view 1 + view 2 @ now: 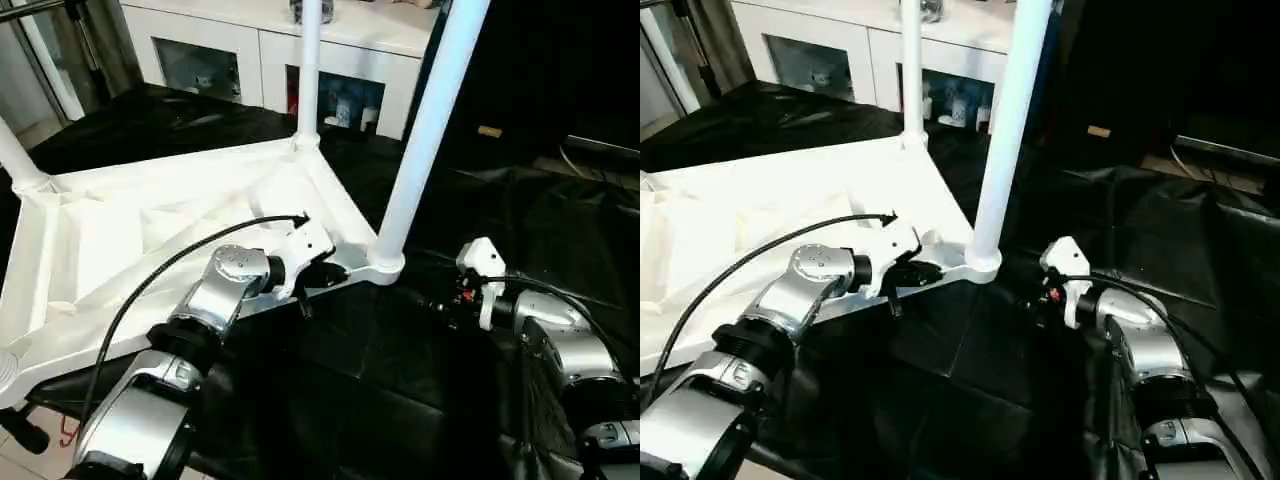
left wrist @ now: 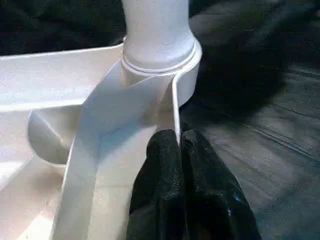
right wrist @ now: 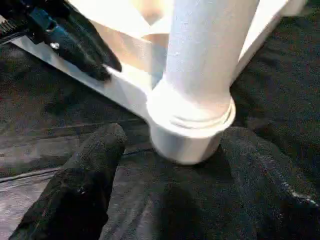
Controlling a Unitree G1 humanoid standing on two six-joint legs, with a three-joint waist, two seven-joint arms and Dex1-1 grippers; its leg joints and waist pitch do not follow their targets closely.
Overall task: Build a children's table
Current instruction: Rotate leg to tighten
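The children's table lies upside down on a black cloth, its ribbed white top [image 1: 150, 240] facing up. One white tube leg [image 1: 425, 130] stands in the near corner socket [image 1: 385, 262]. A second leg [image 1: 308, 70] rises from the far corner, and a third [image 1: 15, 155] shows at the left edge. My left gripper [image 2: 179, 142] is shut on the thin rim of the top, just beside the near socket. My right gripper [image 3: 175, 145] is low on the cloth in front of that socket, open. Its two black fingers [image 3: 95, 165] stand apart on either side of the socket, not touching it.
A white cabinet with glass doors [image 1: 250, 60] stands behind the table. Dark furniture [image 1: 560, 70] fills the back right. The black cloth [image 1: 380, 390] is wrinkled around my right arm. A black cable [image 1: 150, 285] loops over my left forearm.
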